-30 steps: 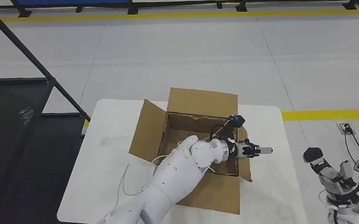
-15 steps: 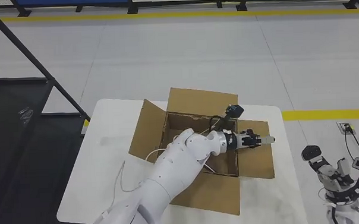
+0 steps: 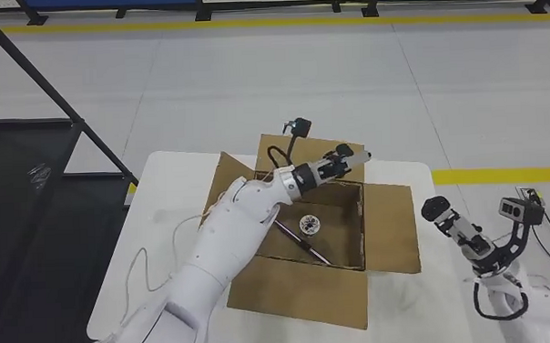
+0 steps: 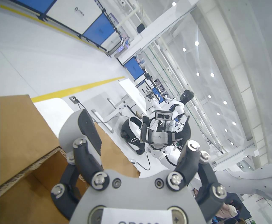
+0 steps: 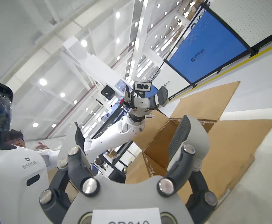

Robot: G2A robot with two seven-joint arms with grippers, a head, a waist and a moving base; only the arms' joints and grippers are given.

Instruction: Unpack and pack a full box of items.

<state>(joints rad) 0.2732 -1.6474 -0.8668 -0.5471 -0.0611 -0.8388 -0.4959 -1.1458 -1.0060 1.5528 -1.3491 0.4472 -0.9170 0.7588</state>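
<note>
1. We see a white table (image 3: 168, 248) standing on a shiny white floor (image 3: 254, 81). Yellow lines (image 3: 494, 175) run across the floor. Big blue panels (image 5: 208, 48) in black frames stand at the far side of the room. Rows of round lamps shine on the ceiling.
2. The blue panels have dark writing on them. Each gripper has a white sticker (image 5: 125, 216) on its base with dark print that is partly cut off.
3. The box (image 3: 386, 227) is brown cardboard. It sits on the table with its flaps folded out.
4. The left gripper (image 3: 355, 154) hangs over the far edge of the box. Its fingers are spread apart and there is nothing between them. The open part of the box lies just under this gripper and back along its arm.
5. A round white thing (image 3: 310, 225) and a dark stick (image 3: 300, 243) lie near each other on the bottom of the box. They are below the left gripper and nearer to the robot than it is.
6. The right gripper (image 5: 129, 135) is out past the side of the table, well apart from the box. Its fingers are spread wide and hold nothing. The box lies out in front of its fingertips.
</note>
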